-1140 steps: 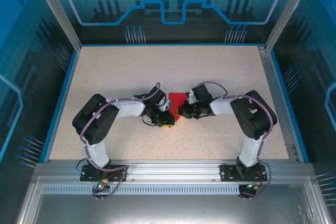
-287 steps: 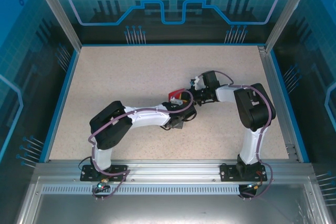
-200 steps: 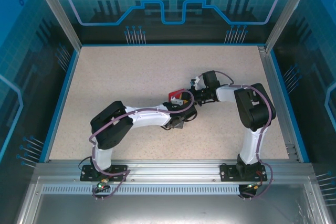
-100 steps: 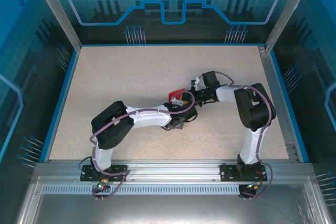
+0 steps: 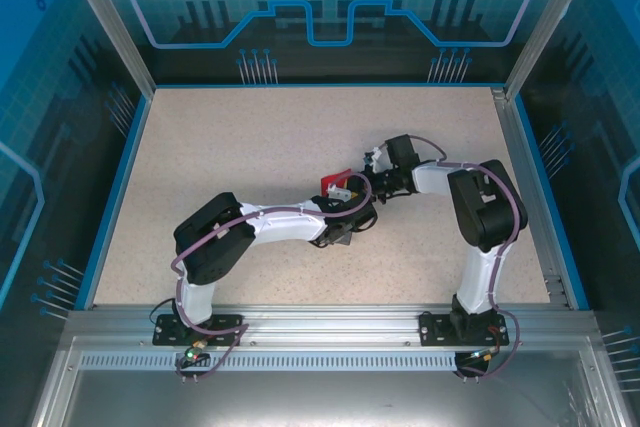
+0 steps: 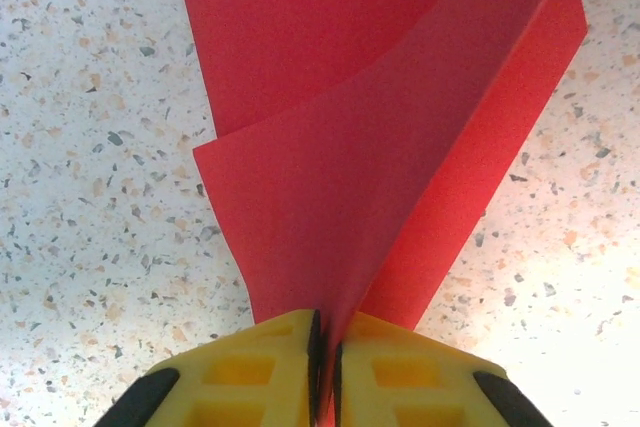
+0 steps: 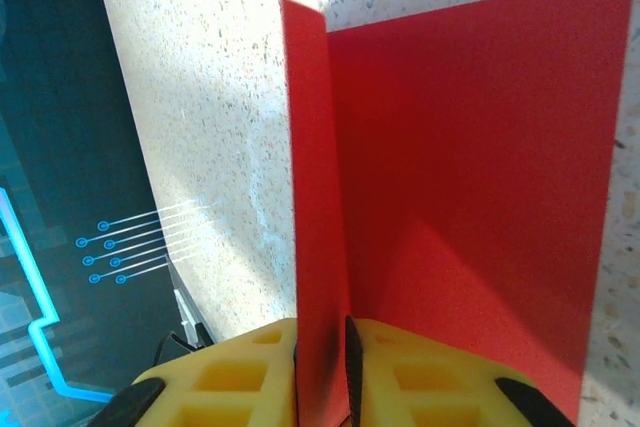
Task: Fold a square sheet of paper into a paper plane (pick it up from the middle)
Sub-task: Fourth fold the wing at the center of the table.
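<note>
Thin red paper point(image 6: 350, 147), creased, fanned; speckled table point(image 6: 100, 147).

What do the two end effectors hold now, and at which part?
Both hold the red paper: the left end effector pinches folded layers at their edge, the right end effector an upright flap.

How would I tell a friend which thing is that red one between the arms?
Find the speckled beige table, then its middle, where the left arm and right arm meet. Pinched in both pairs of yellow jaws is the sheet of paper: thin, folded, the one bright red thing.
</note>
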Robot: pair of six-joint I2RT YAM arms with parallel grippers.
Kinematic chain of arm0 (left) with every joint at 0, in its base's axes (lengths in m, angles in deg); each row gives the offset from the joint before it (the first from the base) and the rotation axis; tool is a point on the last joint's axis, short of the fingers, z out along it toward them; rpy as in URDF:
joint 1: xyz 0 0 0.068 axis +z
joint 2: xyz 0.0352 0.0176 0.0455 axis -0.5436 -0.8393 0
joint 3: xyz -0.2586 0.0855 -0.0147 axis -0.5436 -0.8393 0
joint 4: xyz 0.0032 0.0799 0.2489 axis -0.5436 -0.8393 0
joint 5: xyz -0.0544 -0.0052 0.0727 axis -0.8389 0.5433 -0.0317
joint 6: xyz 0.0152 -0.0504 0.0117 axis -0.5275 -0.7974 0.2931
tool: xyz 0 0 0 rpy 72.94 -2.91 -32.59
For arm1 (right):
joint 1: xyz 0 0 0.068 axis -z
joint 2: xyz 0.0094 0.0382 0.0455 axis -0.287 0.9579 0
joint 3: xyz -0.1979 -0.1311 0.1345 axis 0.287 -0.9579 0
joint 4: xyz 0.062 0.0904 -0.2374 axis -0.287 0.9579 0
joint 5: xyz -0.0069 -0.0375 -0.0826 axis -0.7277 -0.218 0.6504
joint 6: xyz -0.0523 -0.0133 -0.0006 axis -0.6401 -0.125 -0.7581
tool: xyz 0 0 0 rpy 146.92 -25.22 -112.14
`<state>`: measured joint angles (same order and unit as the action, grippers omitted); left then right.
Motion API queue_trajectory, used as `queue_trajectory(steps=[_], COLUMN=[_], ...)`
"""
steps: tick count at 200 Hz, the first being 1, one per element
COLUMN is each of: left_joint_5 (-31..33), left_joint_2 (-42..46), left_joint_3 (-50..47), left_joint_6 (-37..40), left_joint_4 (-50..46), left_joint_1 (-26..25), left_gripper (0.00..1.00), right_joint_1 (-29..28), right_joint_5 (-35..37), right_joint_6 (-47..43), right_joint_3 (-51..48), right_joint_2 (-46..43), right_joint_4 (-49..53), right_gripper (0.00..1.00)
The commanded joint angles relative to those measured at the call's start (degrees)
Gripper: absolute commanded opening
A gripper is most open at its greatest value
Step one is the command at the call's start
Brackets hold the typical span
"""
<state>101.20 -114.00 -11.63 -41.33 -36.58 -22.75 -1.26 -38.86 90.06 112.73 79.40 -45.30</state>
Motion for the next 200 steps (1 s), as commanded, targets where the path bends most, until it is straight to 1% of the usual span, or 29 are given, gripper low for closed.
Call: queue_trajectory(steps=[1,34,50,83,98,124,145,160,181,200], left_joint_5=[-0.02,-0.67,0.15,1.52,1.2,1.1,1.43,1.62,1.75,2.31], left_joint_2=[0.47,1.63,1.58,1.56,1.86,2.32,2.33,2.84,4.28,6.2], left_joint_3=[-1.05,-2.57,-2.44,-2.75,-3.58,-4.83,-4.98,-5.39,-6.78,-9.07], left_joint_6=[0.63,1.27,1.78,2.02,2.12,2.88,4.6,6.05,8.41,10.37], left_joint_4=[1.75,4.09,3.64,2.31,2.93,3.85,4.03,4.33,5.02,6.36], left_joint_1=[-0.36,-0.31,-0.31,-0.35,-0.39,-0.39,-0.39,-0.39,-0.41,-0.39], left_gripper=[0.12,0.11,0.18,0.22,0.22,0.22,0.22,0.19,0.15,0.15], right_joint_1=[1.38,3.38,4.0,4.01,3.79,3.26,2.54,2.3,2.73,3.3], right_joint_5=[1.14,1.88,0.13,-2.1,-3.12,-2.66,-3.18,-2.38,-0.96,-0.29], right_joint_6=[-1.65,-2.91,-3.2,-2.99,-2.59,-2.61,-2.58,-2.52,-2.05,-1.82], right_joint_3=[-0.41,-2.2,-1.91,0.07,1.1,2.03,3.02,2.85,1.56,0.44], right_joint_2=[-3.62,-5.93,-5.43,-3.27,-2.25,-1.84,-1.39,-1.68,-3.39,-5.0], right_joint_4=[2.38,3.42,3.38,3.47,3.51,4.04,4.82,5.37,5.44,5.36], right_gripper=[0.23,0.28,0.31,0.4,0.45,0.49,0.49,0.5,0.51,0.52])
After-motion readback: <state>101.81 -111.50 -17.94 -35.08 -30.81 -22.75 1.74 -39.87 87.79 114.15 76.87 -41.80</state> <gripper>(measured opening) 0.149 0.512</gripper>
